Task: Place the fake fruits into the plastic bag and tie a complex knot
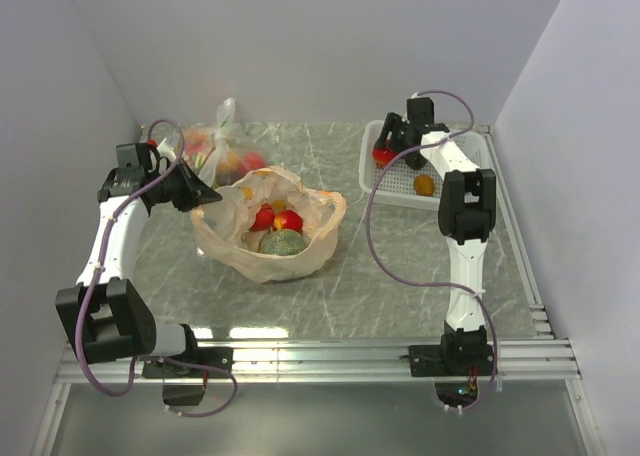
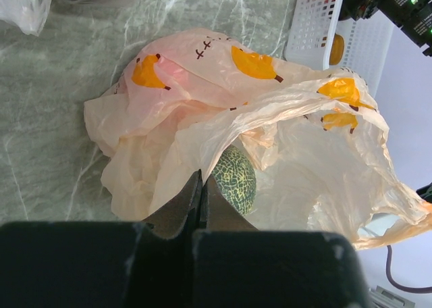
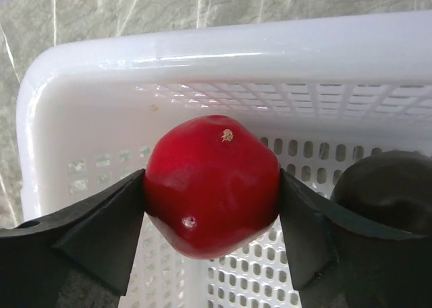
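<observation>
Overhead view of a marbled grey-green table [image 1: 380, 276] with two robot arms reaching away from the near edge.

At the far right, the right gripper [image 1: 386, 152] is reaching into a white slotted basket [image 3: 202, 51]. Its two fingers are pinching a glossy red ball [image 3: 211, 184] by its sides, just above the basket floor. An orange-brown fruit [image 1: 424, 184] is lying in the same basket, near the ball but apart from it.

In the middle of the table, the plastic bag [image 1: 225, 238], thin, peach-orange and printed with orange shapes, is sitting with its mouth gaping upward. Two red fruits [image 1: 265, 218] and a green netted melon [image 2: 235, 180] are resting inside it. The left gripper [image 2: 200, 186] is at the bag's left rim, fingers pressed together and apparently nipping the film there, holding that side up.

A clear bag of mixed fruit [image 1: 220, 151] is lying at the far left, behind the left arm.

Risks, as a judgement: the red ball is smooth and round and is being held only at two small contact points, so it may be squeezing loose and could pop out on the carry leftward to the bag. The bag film is slack; if the left pinch is slipping, the rim could be folding over the mouth, and a dropped ball could glance off and roll across the table.
</observation>
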`<state>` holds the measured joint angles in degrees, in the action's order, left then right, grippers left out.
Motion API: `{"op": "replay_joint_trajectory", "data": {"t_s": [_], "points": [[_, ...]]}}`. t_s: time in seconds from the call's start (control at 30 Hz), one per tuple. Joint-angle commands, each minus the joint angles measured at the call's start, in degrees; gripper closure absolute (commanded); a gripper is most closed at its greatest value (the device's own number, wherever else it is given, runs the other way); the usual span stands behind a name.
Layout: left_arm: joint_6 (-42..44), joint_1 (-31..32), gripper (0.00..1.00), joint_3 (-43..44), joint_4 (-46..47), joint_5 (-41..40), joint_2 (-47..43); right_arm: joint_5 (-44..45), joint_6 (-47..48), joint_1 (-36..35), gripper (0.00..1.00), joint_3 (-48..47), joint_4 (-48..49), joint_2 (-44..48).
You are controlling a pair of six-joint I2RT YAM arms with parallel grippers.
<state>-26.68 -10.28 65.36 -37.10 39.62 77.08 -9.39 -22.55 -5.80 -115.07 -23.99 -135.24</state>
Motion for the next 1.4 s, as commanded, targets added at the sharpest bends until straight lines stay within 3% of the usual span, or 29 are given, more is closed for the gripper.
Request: {"op": "replay_joint_trajectory", "data": {"t_s": [0.0,0.17,0.5,0.6,0.8,1.0,1.23,1.3,1.33,1.37], "points": [[0.13,0.26,1.0,1.17,0.63,0.29,-0.09,-1.6,1.8,0.97,0.36,0.63,-0.36,3.92],[0.31,0.26,1.0,1.96,0.36,0.11,-0.35,-5.27,4.61,2.37,0.42,0.02,-4.22,10.16],[-0.74,0.62,1.0,2.66,0.89,1.16,-1.32,-20.66,8.91,-1.31,0.43,4.57,-4.58,36.41],[-0.48,1.58,1.0,3.89,0.72,1.43,-1.23,-19.71,14.44,-8.24,0.43,9.92,-1.77,44.67],[-0.13,3.25,1.0,6.09,-0.07,1.69,-1.93,-12.95,30.7,-29.07,0.43,23.99,6.32,57.88],[-0.66,3.43,1.0,6.62,0.28,2.57,-1.58,-4.97,42.13,-43.49,0.43,28.83,2.45,54.91],[-0.66,3.43,1.0,6.88,0.28,3.36,-1.67,3.65,47.59,-45.7,0.42,29.2,2.71,45.78],[-0.31,3.43,0.99,7.06,0.1,3.45,-1.49,7.44,49.26,-45.7,0.35,29.63,5.51,43.4],[-0.22,3.43,0.99,7.15,0.01,3.36,-1.58,12.07,50.05,-45.7,0.19,29.9,6.66,42.7],[-0.13,3.52,0.99,7.15,0.01,3.28,-1.49,14.55,50.23,-45.7,0.12,30.25,7.98,41.82]]}}
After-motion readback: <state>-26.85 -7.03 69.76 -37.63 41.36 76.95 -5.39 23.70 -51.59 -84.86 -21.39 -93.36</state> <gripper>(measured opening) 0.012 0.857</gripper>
